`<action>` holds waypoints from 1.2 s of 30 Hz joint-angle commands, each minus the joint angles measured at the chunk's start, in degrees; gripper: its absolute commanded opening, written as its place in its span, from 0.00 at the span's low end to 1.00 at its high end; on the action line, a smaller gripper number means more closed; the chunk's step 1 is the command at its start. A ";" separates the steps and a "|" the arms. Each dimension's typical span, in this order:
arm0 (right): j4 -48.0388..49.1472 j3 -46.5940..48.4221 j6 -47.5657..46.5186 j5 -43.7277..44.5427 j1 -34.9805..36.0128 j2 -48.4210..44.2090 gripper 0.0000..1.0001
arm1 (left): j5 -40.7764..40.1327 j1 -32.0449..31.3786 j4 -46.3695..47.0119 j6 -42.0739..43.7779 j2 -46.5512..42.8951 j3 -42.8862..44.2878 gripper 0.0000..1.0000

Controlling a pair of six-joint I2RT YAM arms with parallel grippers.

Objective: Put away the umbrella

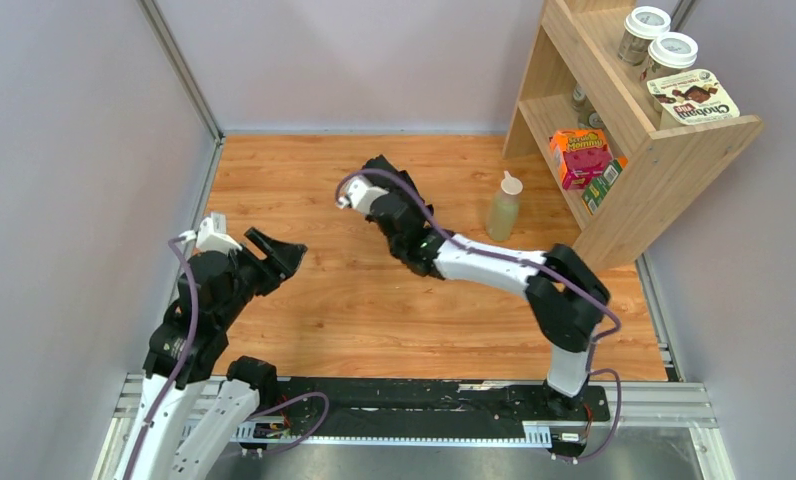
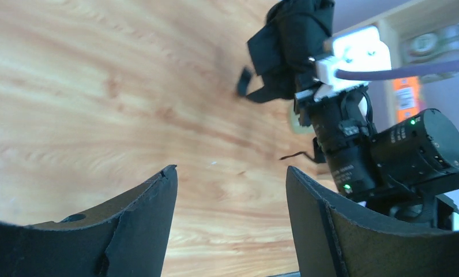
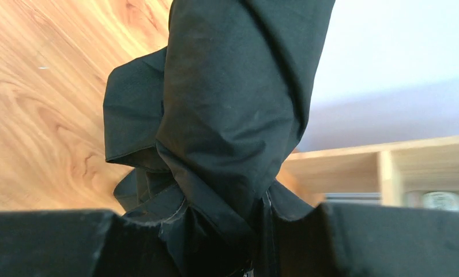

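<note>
The umbrella (image 3: 233, 104) is a folded bundle of matte black fabric; it fills the middle of the right wrist view, sticking out from between the jaws. My right gripper (image 3: 239, 242) is shut on it and holds it above the wooden table. In the top view the umbrella (image 1: 384, 172) shows as a black lump at the tip of the right gripper (image 1: 389, 195), mid-table. In the left wrist view the umbrella (image 2: 288, 49) hangs at the top right. My left gripper (image 2: 230, 196) is open and empty, at the table's left (image 1: 274, 255). The shaft and handle are hidden.
A wooden shelf unit (image 1: 664, 150) stands at the back right, holding jars, a snack pack and an orange box (image 1: 582, 155). A squeeze bottle (image 1: 504, 207) stands on the table beside it. Grey walls close in the left, back and right sides.
</note>
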 commanded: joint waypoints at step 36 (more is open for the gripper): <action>5.95 -25.12 23.50 -40.00 13.56 11.36 0.00 | 11.10 0.23 18.24 -28.85 1.63 -31.84 0.77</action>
